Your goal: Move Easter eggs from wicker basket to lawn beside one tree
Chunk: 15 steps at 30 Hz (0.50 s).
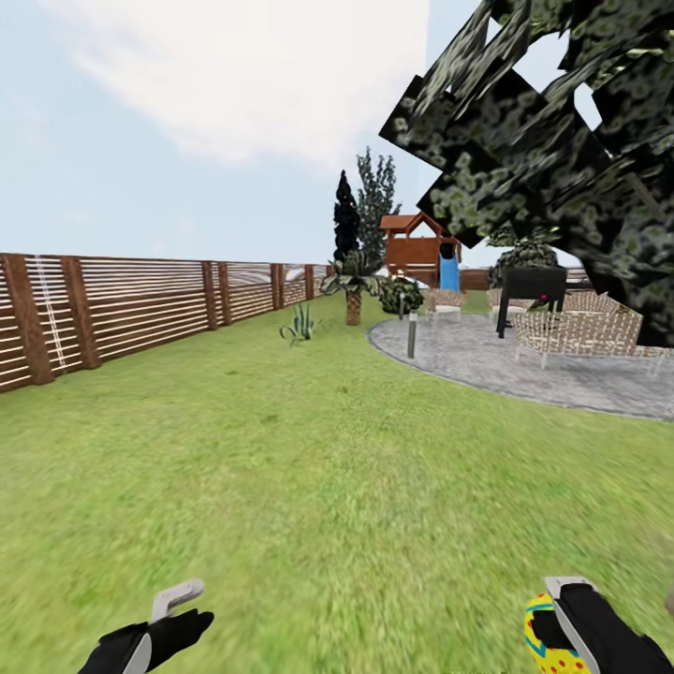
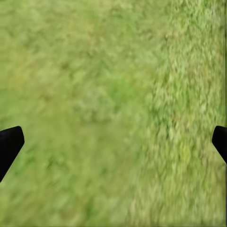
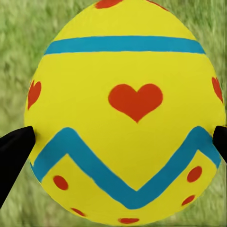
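Green lawn [image 1: 309, 487] fills the lower frame, with a brown slatted fence [image 1: 140, 309] at left, a grey patio [image 1: 524, 360] at right and dark tree foliage [image 1: 562, 150] in the upper right. At lower right, the right gripper [image 3: 118, 137] is clamped on a yellow egg [image 3: 125, 113] with blue bands. At lower left, the left gripper [image 2: 113, 142] hangs over grass, fingers spread wide apart.
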{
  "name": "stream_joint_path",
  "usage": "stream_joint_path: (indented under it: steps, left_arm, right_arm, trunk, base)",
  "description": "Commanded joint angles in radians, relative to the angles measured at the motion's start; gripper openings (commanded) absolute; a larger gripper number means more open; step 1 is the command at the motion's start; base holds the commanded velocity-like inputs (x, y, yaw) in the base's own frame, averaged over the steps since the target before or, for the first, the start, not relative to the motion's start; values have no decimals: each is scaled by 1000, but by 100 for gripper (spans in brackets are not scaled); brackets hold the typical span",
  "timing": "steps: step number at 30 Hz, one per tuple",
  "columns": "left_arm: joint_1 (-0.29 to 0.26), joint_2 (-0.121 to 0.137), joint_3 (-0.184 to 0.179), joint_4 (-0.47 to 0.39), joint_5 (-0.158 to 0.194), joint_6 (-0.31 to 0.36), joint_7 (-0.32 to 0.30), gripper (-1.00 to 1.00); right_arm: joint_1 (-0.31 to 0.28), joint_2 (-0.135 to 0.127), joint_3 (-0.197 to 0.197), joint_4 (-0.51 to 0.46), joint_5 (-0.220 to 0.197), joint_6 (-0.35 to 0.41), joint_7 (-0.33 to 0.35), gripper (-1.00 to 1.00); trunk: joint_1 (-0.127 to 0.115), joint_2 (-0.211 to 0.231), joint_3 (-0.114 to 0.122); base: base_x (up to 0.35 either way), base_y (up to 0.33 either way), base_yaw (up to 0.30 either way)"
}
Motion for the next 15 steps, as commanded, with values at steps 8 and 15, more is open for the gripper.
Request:
stream_joint_path:
  steps: [8, 15]
  left_arm:
    - [0, -1, 4, -2, 5, 7, -3, 100]
    - [0, -1, 3, 0, 5, 8, -3, 100]
  right_arm:
    - [-1, 0, -3, -1, 0, 5, -2, -100]
    - [-1, -5, -3, -2, 0, 5, -2, -100]
  trunk:
    - [0, -1, 7]
    - [0, -1, 13]
  base:
    - [0, 0, -248]
    - [0, 0, -248]
